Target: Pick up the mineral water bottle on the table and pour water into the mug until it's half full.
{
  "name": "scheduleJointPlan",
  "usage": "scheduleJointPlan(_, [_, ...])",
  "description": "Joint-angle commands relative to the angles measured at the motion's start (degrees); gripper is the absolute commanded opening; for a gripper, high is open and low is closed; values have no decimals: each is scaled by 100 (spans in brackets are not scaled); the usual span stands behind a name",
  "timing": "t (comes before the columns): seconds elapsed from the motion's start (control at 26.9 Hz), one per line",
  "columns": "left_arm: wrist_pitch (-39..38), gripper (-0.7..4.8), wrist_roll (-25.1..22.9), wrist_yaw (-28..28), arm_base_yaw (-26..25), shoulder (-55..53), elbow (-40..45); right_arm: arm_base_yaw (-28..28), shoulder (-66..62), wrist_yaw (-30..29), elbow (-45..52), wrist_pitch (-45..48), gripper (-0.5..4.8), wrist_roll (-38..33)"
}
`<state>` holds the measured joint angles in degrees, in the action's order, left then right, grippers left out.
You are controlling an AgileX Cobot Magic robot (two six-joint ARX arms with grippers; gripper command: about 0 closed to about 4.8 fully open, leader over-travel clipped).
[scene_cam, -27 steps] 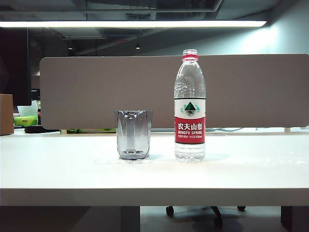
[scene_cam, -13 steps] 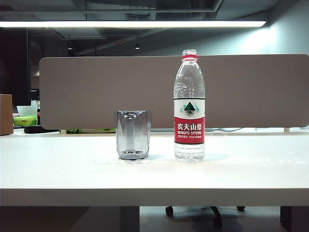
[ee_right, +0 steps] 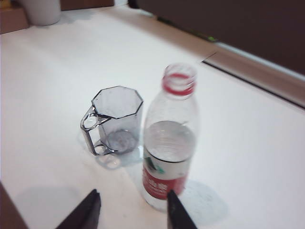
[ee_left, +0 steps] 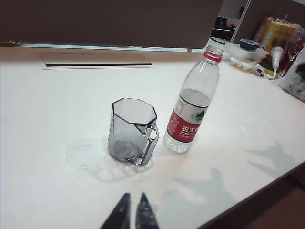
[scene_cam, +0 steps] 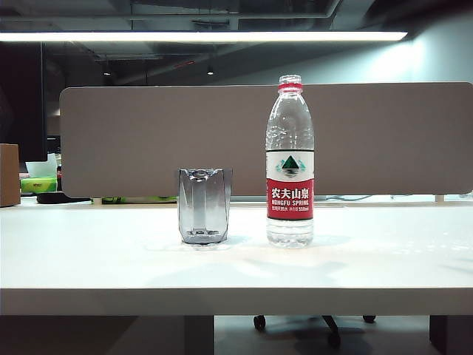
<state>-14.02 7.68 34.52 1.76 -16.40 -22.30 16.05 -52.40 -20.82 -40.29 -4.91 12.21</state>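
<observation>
The mineral water bottle [scene_cam: 290, 170] stands upright on the white table [scene_cam: 89, 251], uncapped, with a red neck ring and water up to about its label. Just left of it stands the grey-tinted faceted mug [scene_cam: 205, 205], which looks empty. No gripper shows in the exterior view. In the left wrist view my left gripper [ee_left: 133, 210] hangs shut above the table, short of the mug [ee_left: 131, 131], with the bottle [ee_left: 193, 109] beside it. My right gripper [ee_right: 133, 202] is open, one finger just in front of the bottle [ee_right: 169, 143], holding nothing. The mug [ee_right: 116, 119] turns its handle toward it.
A grey partition [scene_cam: 148, 140] closes off the back of the table. A cardboard box [scene_cam: 9, 174] sits at the far left. A cable slot [ee_left: 97, 59] lies in the desk top, with boxes and plugs [ee_left: 276, 38] beyond the bottle. A white container [ee_right: 42, 10] stands farther away.
Faint arm shadows have spread over the front of the table. Bottle and mug stand where they were.
</observation>
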Motion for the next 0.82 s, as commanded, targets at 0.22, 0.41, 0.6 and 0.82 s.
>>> scheduleJointPlan(0.22, [-374, 21, -138, 20, 0, 0, -46, 326, -2096, 1062, 1849, 5158, 443, -1534])
scheduleJointPlan(0.41, [-393, 21, -164, 4, -4, 0, -46, 549, -3154, 1003, 1867, 6131, 479, -1694])
scheduleJointPlan(0.6, [-437, 21, -170, 0, 0, 0, -46, 680, -4221, 1226, 1744, 7434, 479, -1692])
scheduleJointPlan(0.82, [-442, 21, -170, 17, -4, 0, -46, 699, -5351, 1174, 1091, 7715, 479, -1692])
